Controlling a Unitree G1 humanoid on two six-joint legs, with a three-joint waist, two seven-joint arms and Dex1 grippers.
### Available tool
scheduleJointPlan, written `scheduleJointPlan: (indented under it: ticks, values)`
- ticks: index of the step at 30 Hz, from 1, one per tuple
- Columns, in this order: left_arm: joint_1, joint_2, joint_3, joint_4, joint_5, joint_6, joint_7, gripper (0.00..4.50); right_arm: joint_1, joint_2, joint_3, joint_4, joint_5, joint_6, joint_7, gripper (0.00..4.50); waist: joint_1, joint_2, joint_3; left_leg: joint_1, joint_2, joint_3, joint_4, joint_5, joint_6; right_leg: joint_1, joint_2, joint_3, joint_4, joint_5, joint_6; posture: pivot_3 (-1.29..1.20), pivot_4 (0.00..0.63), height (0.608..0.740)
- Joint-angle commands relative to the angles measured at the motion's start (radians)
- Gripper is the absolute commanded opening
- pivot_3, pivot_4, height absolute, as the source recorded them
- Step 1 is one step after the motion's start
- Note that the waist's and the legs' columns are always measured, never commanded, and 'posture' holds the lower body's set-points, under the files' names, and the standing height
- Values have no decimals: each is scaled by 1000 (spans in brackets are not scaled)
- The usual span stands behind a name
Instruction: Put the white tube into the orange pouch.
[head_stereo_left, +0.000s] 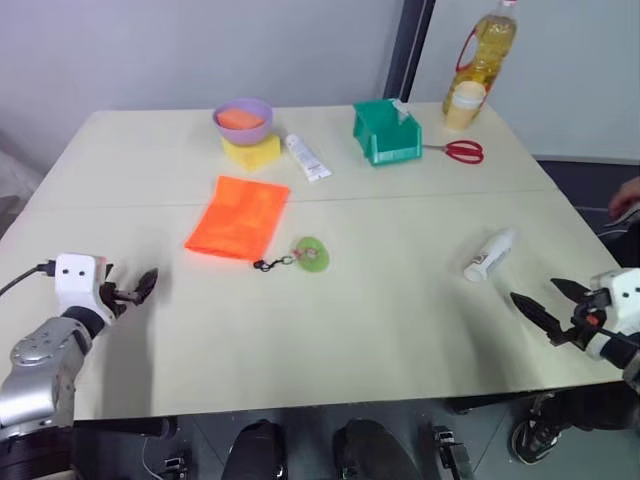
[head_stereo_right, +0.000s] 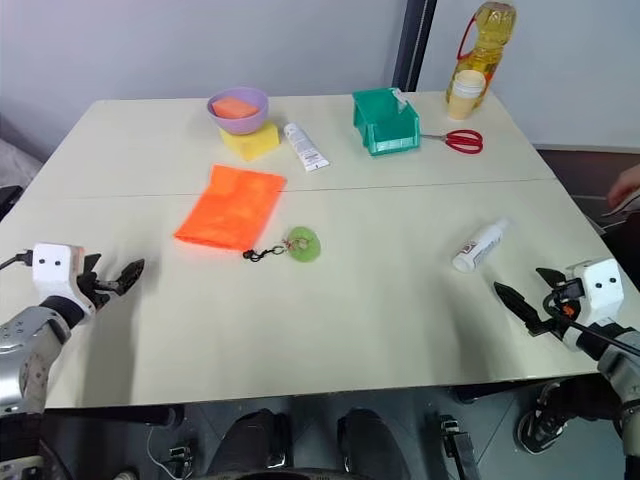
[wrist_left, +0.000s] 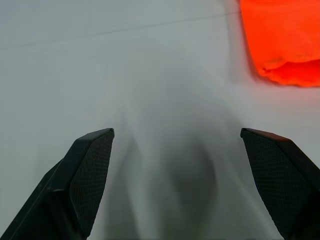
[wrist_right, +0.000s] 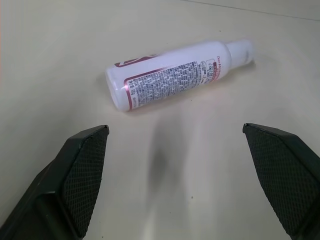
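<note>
- White tube (wrist_right: 177, 75) lying on its side, near right of table (head_stereo_left: 400, 330), well apart from orange pouch (head_stereo_left: 238, 216) at centre-left.
- Right gripper (head_stereo_left: 549, 302) just short of it, jaws wide, empty.
- Left gripper (head_stereo_left: 133, 290) likewise spread, near pouch.
- Risk: rolling away under an off-centre pinch.

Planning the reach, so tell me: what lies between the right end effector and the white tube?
Nothing: bare tabletop separates the open right end effector from the white tube, which lies on its side. The right wrist view shows it.
</note>
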Motion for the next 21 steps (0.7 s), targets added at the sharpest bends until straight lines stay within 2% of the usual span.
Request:
scheduleJointPlan:
  ticks: [1, 8, 15, 18, 21]
  values:
    - [4, 3, 23, -15, -2, -20, 2, 4335, -9, -14, -10, -25, 8, -6, 2, 4500, 0, 0, 0, 0, 0, 0, 0, 0, 0, 0, 0, 0, 0, 0, 0, 0, 150, 740]
    - [-22, -6, 34, -27, -32, -19, -1, 4335, -61, 2, 21, -97, 45, 36, -17, 4500, -2, 0, 0, 0, 0, 0, 0, 0, 0, 0, 0, 0, 0, 0, 0, 0, 150, 740]
    - [-19, -16, -11, -85, 0, -89, -19, 4335, -171, 62, 178, -264, 86, 117, -70, 4500, 0, 0, 0, 0, 0, 0, 0, 0, 0, 0, 0, 0, 1, 0, 0, 0, 150, 740]
    - [-18, 16, -98, -110, 81, -169, -58, 4335, -239, 110, 303, -339, 61, 142, -122, 4500, 0, 0, 0, 0, 0, 0, 0, 0, 0, 0, 0, 0, 0, 0, 0, 0, 150, 740]
    - [-29, 43, -147, -106, 129, -225, -93, 4335, -276, 146, 368, -367, 38, 148, -159, 4500, 1, 0, 0, 0, 0, 0, 0, 0, 0, -1, 0, 0, 1, 0, 0, 0, 150, 740]
